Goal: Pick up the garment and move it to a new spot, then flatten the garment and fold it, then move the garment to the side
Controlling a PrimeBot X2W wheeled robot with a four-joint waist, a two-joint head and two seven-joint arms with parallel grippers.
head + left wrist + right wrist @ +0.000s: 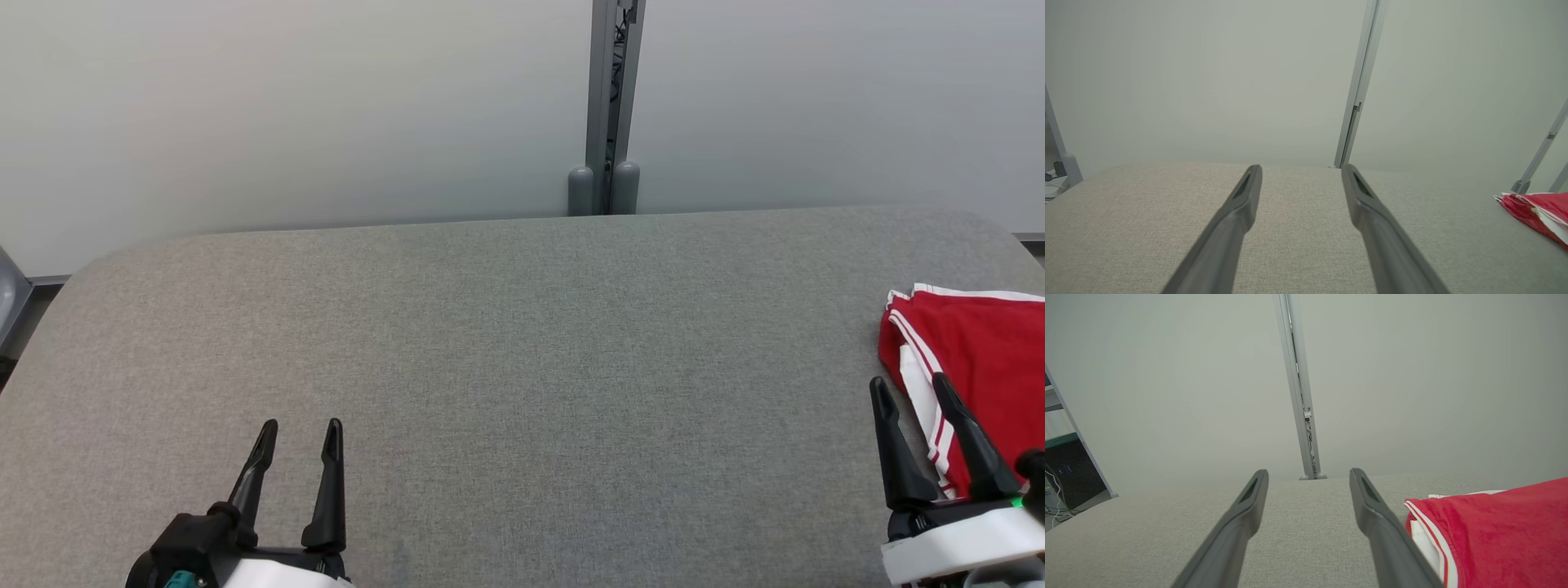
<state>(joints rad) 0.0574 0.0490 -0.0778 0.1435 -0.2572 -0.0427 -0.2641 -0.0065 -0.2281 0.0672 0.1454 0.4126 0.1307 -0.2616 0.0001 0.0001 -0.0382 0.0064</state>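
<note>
The garment, red with white trim and thin stripes along its edge, lies in a compact fold at the far right of the grey fabric-covered table, partly cut off by the head view's edge. From the right wrist camera the garment shows a neat banded border facing the middle of the table.

Just beside that border hovers the right gripper, its two dark fingers spread wide with nothing between them. In the head view its outer finger crosses in front of the striped edge (whether it touches the cloth I cannot tell). Along the same gripper in its own view, bare table shows between the fingers.

Well apart, at the lower left, the left gripper also has its jaws apart and empty above bare cloth. From its wrist camera the left gripper points across the table, with the garment at the far right.

Behind the table stand pale wall panels and a grey post.
</note>
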